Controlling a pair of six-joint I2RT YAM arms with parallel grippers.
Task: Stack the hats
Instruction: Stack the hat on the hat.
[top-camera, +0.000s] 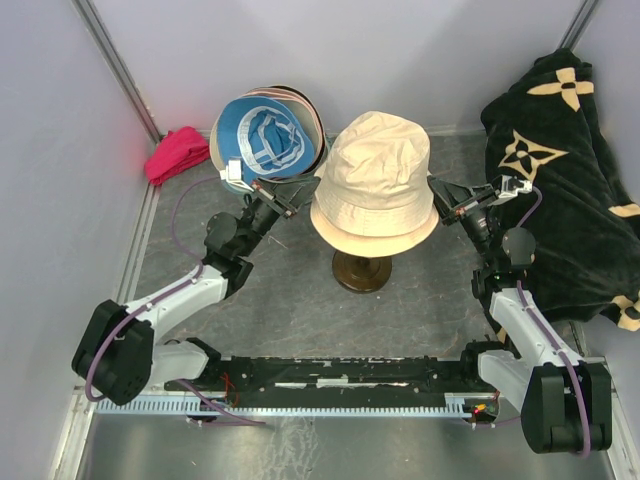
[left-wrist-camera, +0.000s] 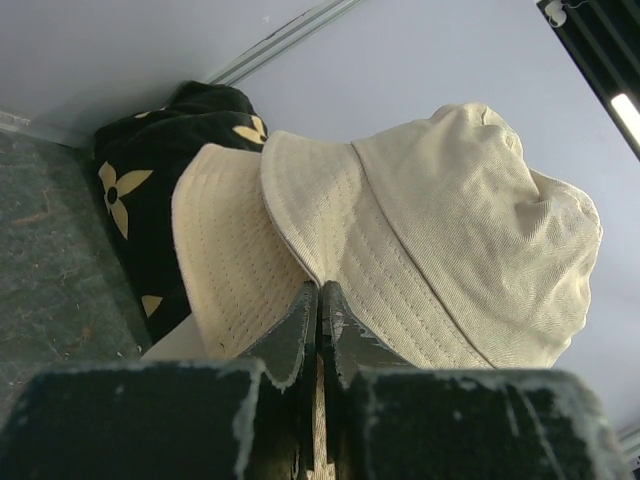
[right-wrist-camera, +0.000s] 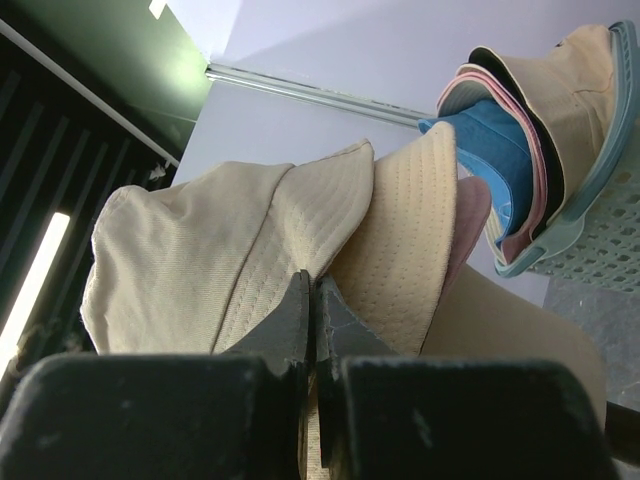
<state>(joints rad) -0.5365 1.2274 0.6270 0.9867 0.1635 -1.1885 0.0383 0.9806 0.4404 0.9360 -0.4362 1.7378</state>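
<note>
The left gripper (left-wrist-camera: 320, 296) is clenched on the brim of the cream hat (left-wrist-camera: 450, 230), its fingers pinching the edge of the fabric. The right gripper (right-wrist-camera: 312, 298) grasps the same brim on the opposite side, fingers pressed together on it. The hat sits between the two grippers, above a round wooden stand (top-camera: 362, 270), with another pale brim just beneath it. Behind the left gripper, a blue hat (top-camera: 265, 135) lies on top of others in a basket (right-wrist-camera: 590, 235). Beyond the right gripper lies a black cloth (top-camera: 570, 180).
</note>
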